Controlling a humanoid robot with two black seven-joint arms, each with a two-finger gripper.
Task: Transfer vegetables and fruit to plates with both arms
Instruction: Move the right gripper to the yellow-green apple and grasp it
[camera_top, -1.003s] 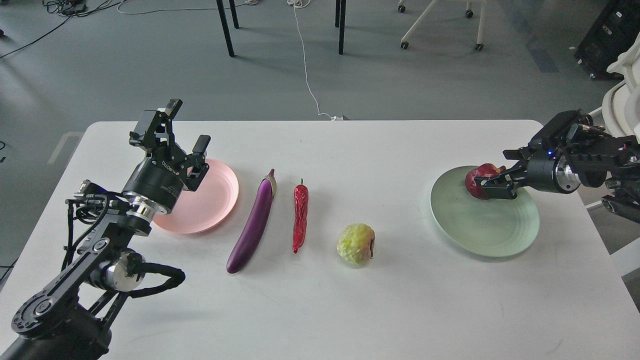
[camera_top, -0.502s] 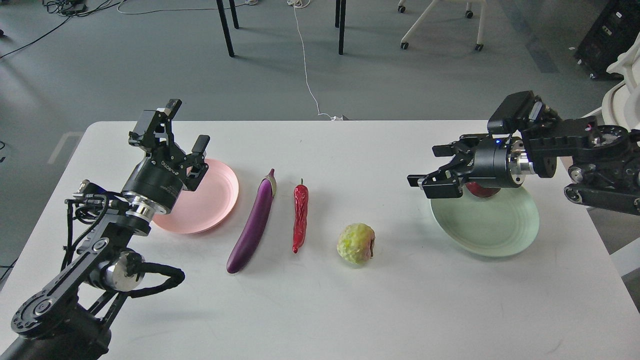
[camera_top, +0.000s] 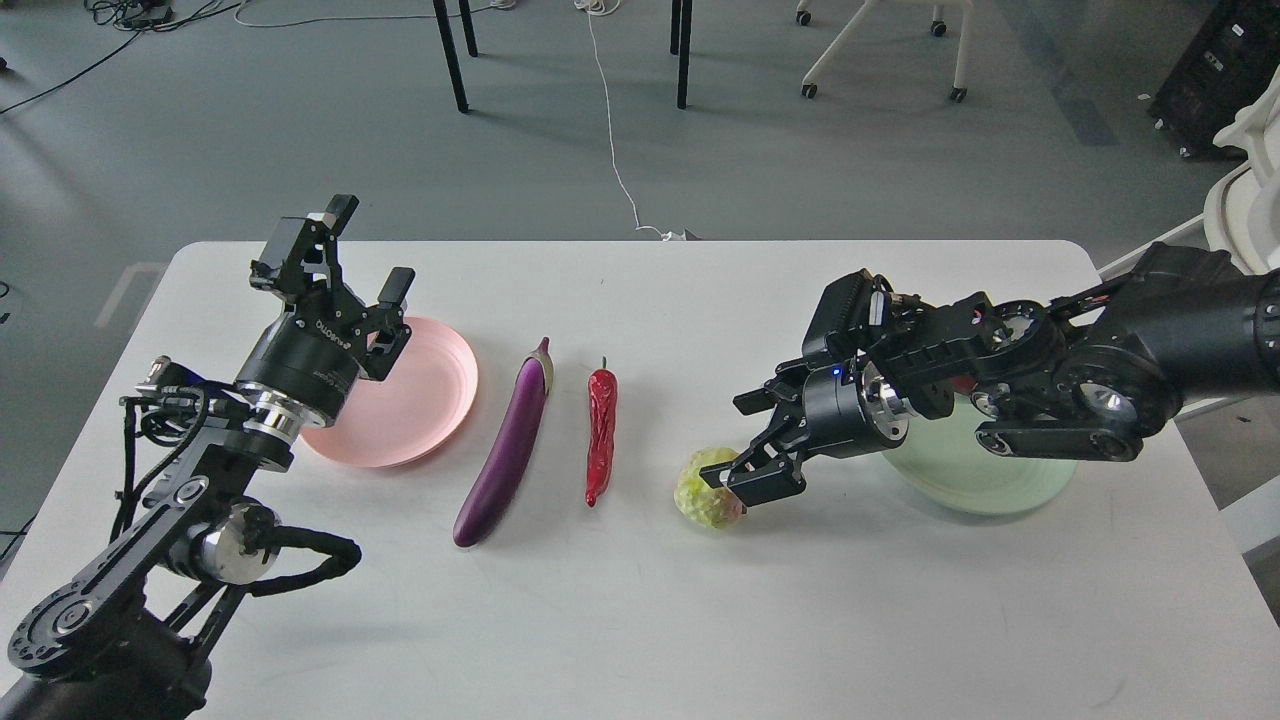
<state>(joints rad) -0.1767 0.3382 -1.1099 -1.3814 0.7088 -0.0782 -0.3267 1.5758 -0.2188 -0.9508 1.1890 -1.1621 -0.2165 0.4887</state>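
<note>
The yellow-green fruit (camera_top: 706, 492) sits on the white table (camera_top: 640, 600) at centre. My right gripper (camera_top: 731, 441) is open and reaches down over the fruit's right side, one finger (camera_top: 748, 482) against it. The mint green plate (camera_top: 965, 484) lies behind my right arm, which hides the dark red fruit. The purple eggplant (camera_top: 511, 448) and the red chili (camera_top: 600, 432) lie side by side left of centre. My left gripper (camera_top: 366, 250) is open and empty, raised over the left edge of the pink plate (camera_top: 425, 400).
The table's far edge runs just behind the plates. Beyond it on the floor are black table legs (camera_top: 452, 55), a white cable (camera_top: 612, 130) and a wheeled chair base (camera_top: 880, 50). White equipment (camera_top: 1240, 180) stands at the right.
My right gripper let go of the dark red fruit on the green plate, rose, and swung left and down to the yellow-green fruit. My left arm has barely moved.
</note>
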